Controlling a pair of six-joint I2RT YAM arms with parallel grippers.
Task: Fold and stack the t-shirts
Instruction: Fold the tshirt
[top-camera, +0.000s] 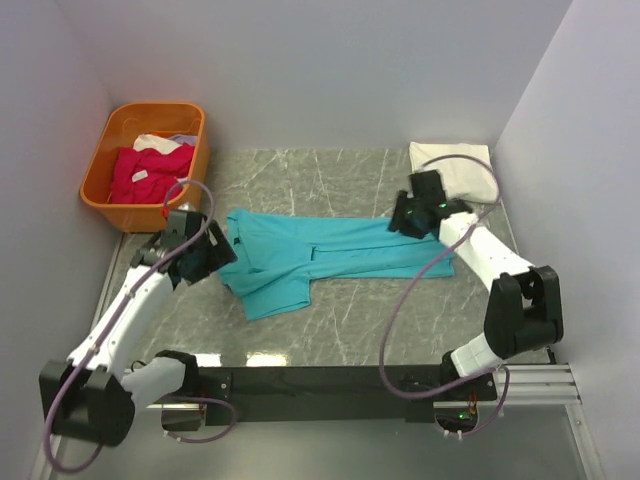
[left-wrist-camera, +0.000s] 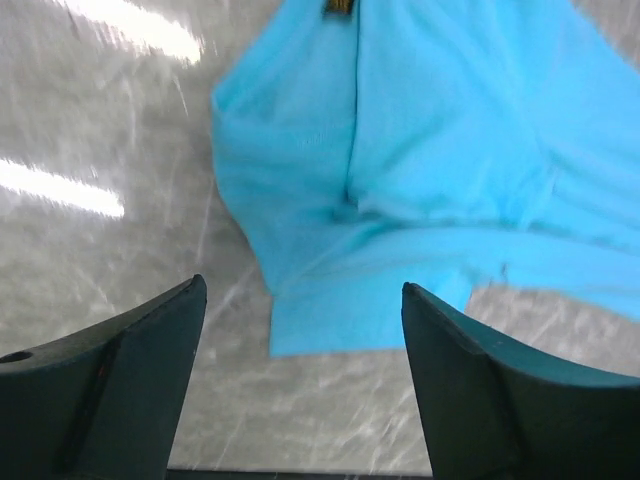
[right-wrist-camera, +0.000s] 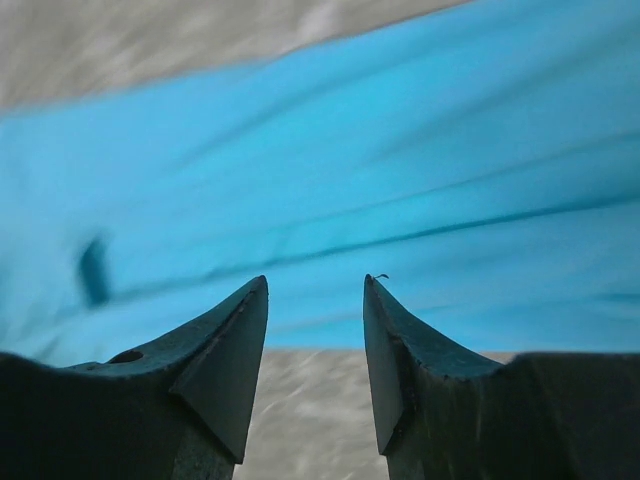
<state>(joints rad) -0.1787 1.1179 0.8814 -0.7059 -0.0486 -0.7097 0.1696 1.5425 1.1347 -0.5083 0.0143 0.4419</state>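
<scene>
A turquoise t-shirt (top-camera: 320, 258) lies partly folded across the middle of the table. Its dark neck label (left-wrist-camera: 338, 6) shows in the left wrist view. My left gripper (top-camera: 212, 250) is open and empty at the shirt's left end (left-wrist-camera: 380, 180), above the table. My right gripper (top-camera: 402, 222) is open and empty at the shirt's right end (right-wrist-camera: 330, 190), with the shirt below its fingers. A folded white t-shirt (top-camera: 455, 165) lies at the back right. Magenta-pink t-shirts (top-camera: 150, 172) sit in the orange basket (top-camera: 120, 215).
The basket stands at the back left beside the left wall. White walls close the table on three sides. Grey marble tabletop (top-camera: 350, 330) shows in front of the turquoise shirt. Cables loop off both arms.
</scene>
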